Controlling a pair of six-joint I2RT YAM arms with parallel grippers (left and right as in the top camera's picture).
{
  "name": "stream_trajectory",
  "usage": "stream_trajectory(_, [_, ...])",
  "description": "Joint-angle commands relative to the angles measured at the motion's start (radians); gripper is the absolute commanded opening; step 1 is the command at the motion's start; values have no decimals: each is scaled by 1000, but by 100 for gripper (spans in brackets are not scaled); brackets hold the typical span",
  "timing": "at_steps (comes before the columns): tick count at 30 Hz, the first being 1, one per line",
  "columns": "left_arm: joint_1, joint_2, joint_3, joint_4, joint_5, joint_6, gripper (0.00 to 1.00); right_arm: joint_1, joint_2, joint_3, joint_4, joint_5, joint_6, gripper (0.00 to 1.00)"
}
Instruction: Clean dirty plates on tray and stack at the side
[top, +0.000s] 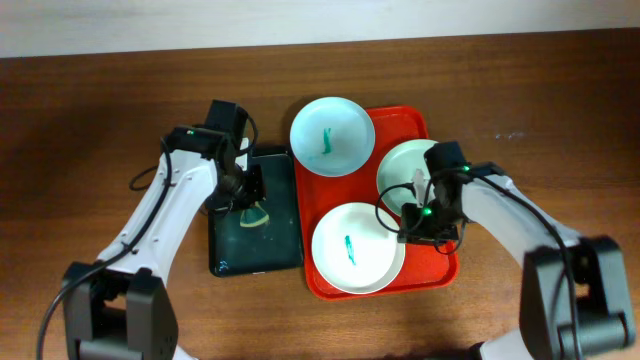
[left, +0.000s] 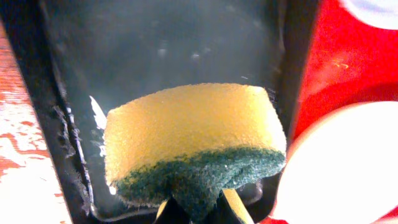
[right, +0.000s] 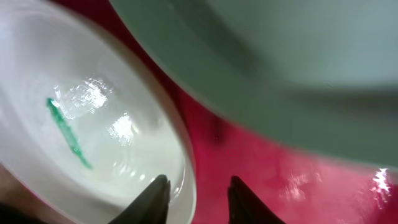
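The red tray (top: 400, 125) lies right of the centre in the overhead view. Its long axis runs from the top of the frame to the bottom, leaning only a little. You find all three plates on it.

The upper plate (top: 332, 136) sits at the top left corner of the tray and reaches out over the rim. Its teal smear (top: 326, 140) is a short line that points up and slightly to the right. The lower plate (top: 357, 247) fills the bottom part of the tray, and its own teal smear (top: 348, 248) runs nearly from top to bottom. The right plate (top: 400, 170) is at the right edge, partly under the right arm, and you cannot tell if it has a smear.

In the right wrist view, the right gripper (right: 196, 202) has its fingers apart. One finger is above the inside of the lower plate and the other above bare red tray, with the plate rim between them.

The black tray (top: 230, 250) lies just beside the red tray, on its left, on the wooden table (top: 100, 100). Above it the left gripper (top: 250, 198) is clamped on the green layer of the sponge (left: 193, 137). In the left wrist view the long axis of the sponge goes across the frame, left to right, with the yellow layer on top.
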Motion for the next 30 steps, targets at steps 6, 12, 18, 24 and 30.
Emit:
stream_trajectory(6, [-115, -19, 14, 54, 106, 14, 0, 25, 97, -4, 82, 39, 137, 4])
stream_trajectory(12, [-257, 35, 13, 206, 107, -35, 0, 25, 97, -4, 86, 55, 207, 4])
stream_trajectory(18, [-410, 195, 12, 373, 106, -52, 0, 25, 97, -4, 83, 56, 203, 4])
stream_trajectory(24, [-452, 358, 12, 429, 129, -98, 0, 25, 97, -4, 81, 55, 203, 5])
stream_trajectory(30, [-436, 396, 19, 319, -39, -130, 0, 25, 97, -4, 74, 55, 203, 4])
